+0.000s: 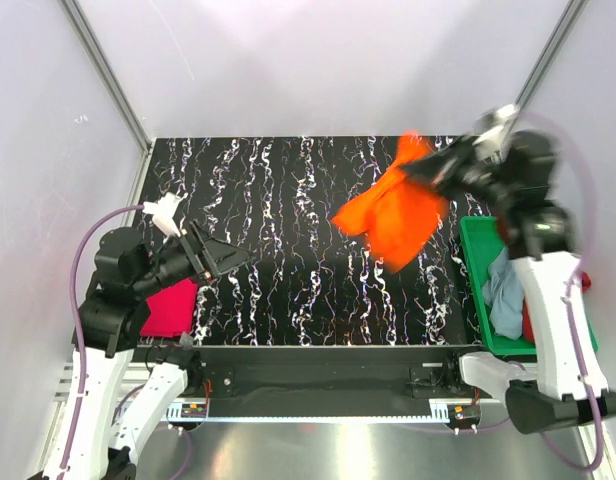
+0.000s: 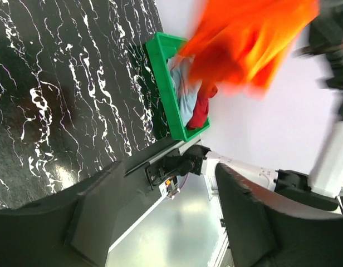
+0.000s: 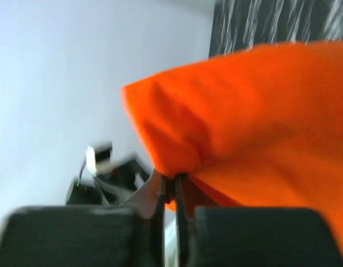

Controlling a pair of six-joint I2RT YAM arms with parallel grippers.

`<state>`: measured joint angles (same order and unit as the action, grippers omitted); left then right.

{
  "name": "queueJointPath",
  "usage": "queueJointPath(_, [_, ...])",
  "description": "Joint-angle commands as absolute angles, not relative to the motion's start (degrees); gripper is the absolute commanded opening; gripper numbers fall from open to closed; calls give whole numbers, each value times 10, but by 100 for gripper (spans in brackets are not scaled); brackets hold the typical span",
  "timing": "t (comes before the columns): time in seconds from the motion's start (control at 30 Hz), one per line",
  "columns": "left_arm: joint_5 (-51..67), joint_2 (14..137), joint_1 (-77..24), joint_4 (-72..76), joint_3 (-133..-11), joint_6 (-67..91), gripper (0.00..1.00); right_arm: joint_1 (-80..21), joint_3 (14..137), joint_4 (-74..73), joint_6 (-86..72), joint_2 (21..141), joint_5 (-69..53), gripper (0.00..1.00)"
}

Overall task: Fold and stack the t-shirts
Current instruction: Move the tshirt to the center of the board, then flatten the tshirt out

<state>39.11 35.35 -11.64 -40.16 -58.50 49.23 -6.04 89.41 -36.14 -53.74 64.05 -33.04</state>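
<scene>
The orange shirt (image 1: 393, 215) is soft matt cloth; the table (image 1: 268, 200) glossy, black-marbled; the tray (image 1: 474, 270) at three o'clock smooth green plastic.

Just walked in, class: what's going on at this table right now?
The right tool is shut on a bright orange cloth t-shirt, holding it in the air above the black marbled table. The left tool hangs open and empty near a magenta-pink cloth t-shirt lying at the table's near left edge. A light blue t-shirt and a dark red t-shirt lie in the green plastic tray.
</scene>
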Motion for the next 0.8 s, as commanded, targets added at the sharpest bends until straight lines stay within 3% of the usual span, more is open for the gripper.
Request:
queueJointPath(0.0, [381,358,-118,-388,-605,480,77,-105,734,-202,-663,614,-532,15])
queueJointPath(0.03, [357,352,-118,-401,-600,469,92,-105,643,-204,-661,594,-568,24])
queueJointPath(0.07, [338,349,-119,-411,-599,463,99,-105,598,-211,-657,584,-579,39])
queueJointPath(0.1, [320,344,-120,-417,-597,455,99,-105,559,-218,-642,572,-570,50])
queueJointPath(0.2, [276,337,-120,-441,-592,418,99,-105,427,-246,-626,515,-523,66])
queueJointPath(0.37, [231,367,-186,-439,-540,404,99,-106,402,-358,-513,542,-509,76])
queueJointPath(0.5, [117,407,-346,-436,-496,419,99,-164,469,-473,-355,623,-373,77])
queueJointPath(0.53, [86,420,-367,-437,-480,437,97,-185,476,-473,-352,657,-357,75])
queueJointPath(0.63, [73,482,-416,-437,-438,488,59,-277,500,-430,-382,729,-330,62])
queueJointPath(0.67, [76,494,-418,-439,-426,500,38,-296,505,-392,-395,747,-329,56])
queueJointPath(0.73, [54,481,-418,-449,-397,529,38,-345,522,-353,-434,786,-317,57])
queueJointPath(0.77, [33,465,-419,-454,-391,534,43,-358,527,-323,-443,797,-309,60])
